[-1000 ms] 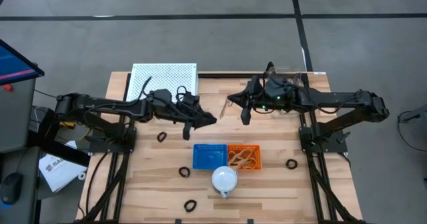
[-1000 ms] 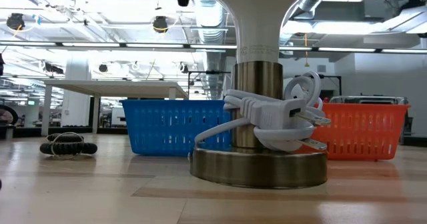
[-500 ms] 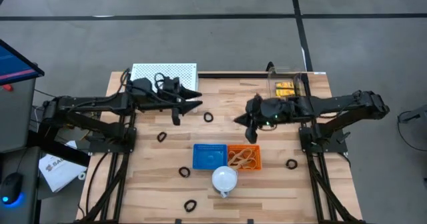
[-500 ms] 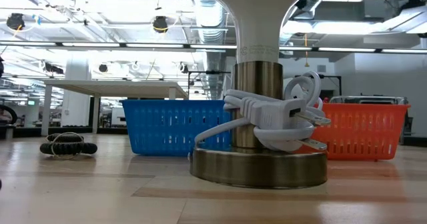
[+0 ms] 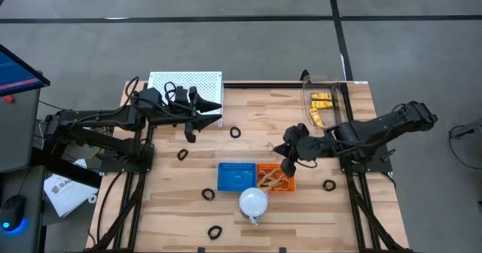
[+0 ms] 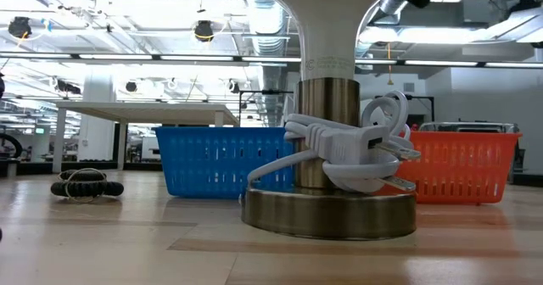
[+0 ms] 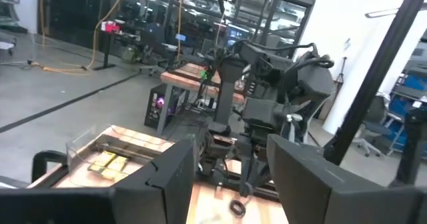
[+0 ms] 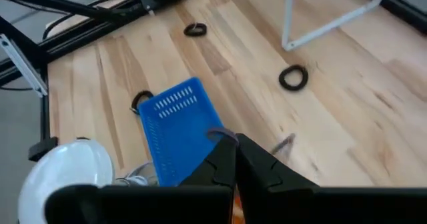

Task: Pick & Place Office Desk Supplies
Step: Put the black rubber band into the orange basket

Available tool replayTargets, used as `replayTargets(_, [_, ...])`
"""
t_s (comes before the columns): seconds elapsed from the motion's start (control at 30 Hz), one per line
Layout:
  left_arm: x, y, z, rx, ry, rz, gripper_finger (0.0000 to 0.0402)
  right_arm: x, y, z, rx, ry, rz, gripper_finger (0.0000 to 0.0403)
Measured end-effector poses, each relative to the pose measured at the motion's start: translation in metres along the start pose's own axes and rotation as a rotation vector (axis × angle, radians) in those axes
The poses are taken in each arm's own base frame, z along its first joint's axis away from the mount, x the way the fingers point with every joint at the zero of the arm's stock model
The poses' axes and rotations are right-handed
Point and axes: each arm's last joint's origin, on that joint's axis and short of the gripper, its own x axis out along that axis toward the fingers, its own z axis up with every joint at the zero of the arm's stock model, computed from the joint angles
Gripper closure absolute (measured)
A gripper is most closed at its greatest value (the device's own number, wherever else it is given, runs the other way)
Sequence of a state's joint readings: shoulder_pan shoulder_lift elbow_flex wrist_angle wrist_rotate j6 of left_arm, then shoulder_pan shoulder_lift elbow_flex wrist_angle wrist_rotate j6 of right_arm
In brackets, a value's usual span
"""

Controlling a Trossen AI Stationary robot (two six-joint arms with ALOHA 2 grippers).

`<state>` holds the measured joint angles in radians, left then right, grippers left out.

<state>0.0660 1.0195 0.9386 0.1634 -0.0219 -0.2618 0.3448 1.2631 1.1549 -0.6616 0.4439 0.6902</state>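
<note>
Black rings lie loose on the wood table: one (image 5: 235,132) at mid-table, one (image 5: 181,154) to its left, and others (image 5: 208,195) (image 5: 215,230) (image 5: 328,184) nearer. Tan rubber bands (image 5: 273,179) lie in the orange basket (image 5: 290,185). Yellow clips (image 5: 321,101) sit in a clear box at the far right. My right gripper (image 5: 285,165) (image 8: 229,144) hangs shut over the orange basket's far edge; a thin tan band shows between its fingers. My left gripper (image 5: 217,111) (image 7: 230,171) is open beside the white perforated tray (image 5: 184,83).
A blue basket (image 5: 236,176) (image 8: 177,127) stands against the orange one. The white dome lamp (image 5: 254,202) (image 6: 331,107), its cord wound round the stem, stands just near of both baskets. Open wood lies at the table's left and near sides.
My left gripper drew back from mid-table toward the far left, stopping by the white tray; a black ring now shows where it was. My right gripper swung from the far middle of the table toward the near side and came over the orange basket.
</note>
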Motion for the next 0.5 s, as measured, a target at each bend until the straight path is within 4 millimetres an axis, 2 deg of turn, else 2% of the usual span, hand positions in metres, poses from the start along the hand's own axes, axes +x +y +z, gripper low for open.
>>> replayTargets(0.13, [0.001,-0.004,-0.002,-0.004,0.008,-0.016,0.0226,0.008,0.0,-0.021,0.05,0.044,-0.023,0.0403])
replayTargets(0.5, [0.001,-0.008,-0.003,-0.011,0.013,-0.04,0.0231,0.02,0.001,-0.063,0.154,0.059,-0.043,0.0403])
